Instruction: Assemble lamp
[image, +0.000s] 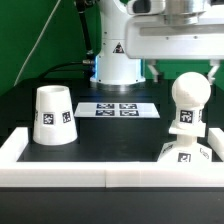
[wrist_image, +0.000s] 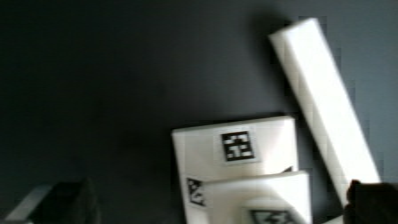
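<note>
Spread wide and holding nothing, the end effector (wrist_image: 210, 203) hovers above the flat angular white plastic lamp base (wrist_image: 237, 150) on the black table (wrist_image: 107, 90).

No legible words or numbers. Triangle warning sign on robot pedestal (image: 118, 47). Black-and-white square tags on shade (image: 52, 115), bulb (image: 185, 118), base (image: 183, 155), marker board (image: 117, 109).
</note>
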